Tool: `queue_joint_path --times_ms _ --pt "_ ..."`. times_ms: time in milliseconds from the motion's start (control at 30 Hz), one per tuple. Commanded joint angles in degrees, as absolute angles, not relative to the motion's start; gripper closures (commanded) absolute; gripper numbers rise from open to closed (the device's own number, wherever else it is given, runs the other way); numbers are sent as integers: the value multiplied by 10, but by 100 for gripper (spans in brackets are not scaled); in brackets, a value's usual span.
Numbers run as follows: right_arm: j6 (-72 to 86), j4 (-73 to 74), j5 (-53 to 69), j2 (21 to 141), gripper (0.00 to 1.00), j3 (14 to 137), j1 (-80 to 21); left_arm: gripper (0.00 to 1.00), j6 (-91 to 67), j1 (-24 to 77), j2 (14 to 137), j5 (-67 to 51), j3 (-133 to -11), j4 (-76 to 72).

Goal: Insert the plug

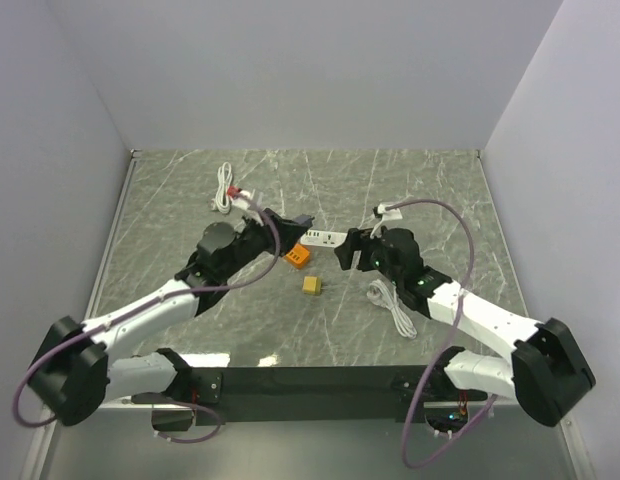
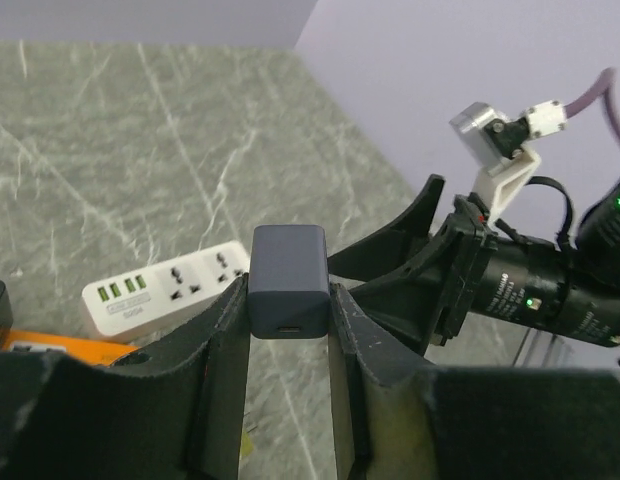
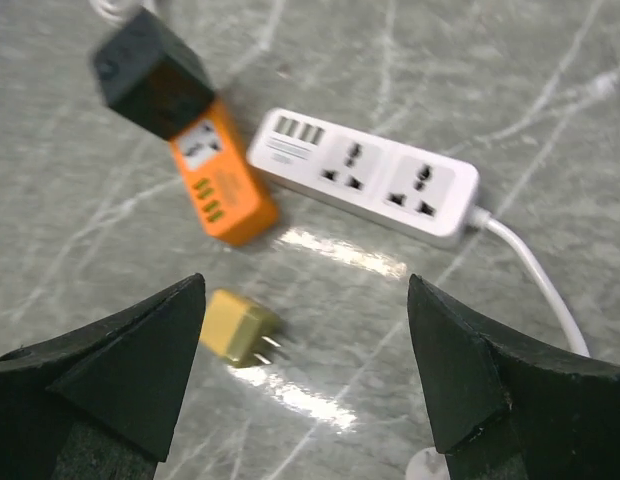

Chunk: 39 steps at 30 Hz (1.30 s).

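Dark plug [image 2: 287, 262] lengthwise in left claw [image 2: 288, 305], port toward wrist camera.

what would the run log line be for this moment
left claw: shut on dark charger | right claw: open, empty | white power strip: on table, both sockets empty | yellow plug: lying loose

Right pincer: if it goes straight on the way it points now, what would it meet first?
Probably the white power strip, which lies ahead of the open right pincer. The yellow plug sits left of that line. Depth is unclear; the table may come first.
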State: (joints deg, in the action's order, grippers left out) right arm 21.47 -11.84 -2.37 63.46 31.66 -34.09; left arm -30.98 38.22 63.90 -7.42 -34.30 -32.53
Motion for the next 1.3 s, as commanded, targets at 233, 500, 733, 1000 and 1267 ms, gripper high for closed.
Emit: queue_joint_path --times_ms 233,500,733,1000,1267 --pt "202 -102 -76 650 13 373 -294 99 -230 377 809 -67 -542 -121" --pt "197 -124 -69 617 13 340 -201 99 -207 379 967 -54 -736 39" --pt "202 -159 -17 606 13 307 -157 99 -186 402 1081 14 -884 188" --pt "205 -178 11 571 13 276 -146 99 -191 429 1145 51 -975 304" --pt "207 -192 24 559 13 260 -142 99 -194 438 1152 49 -995 362"
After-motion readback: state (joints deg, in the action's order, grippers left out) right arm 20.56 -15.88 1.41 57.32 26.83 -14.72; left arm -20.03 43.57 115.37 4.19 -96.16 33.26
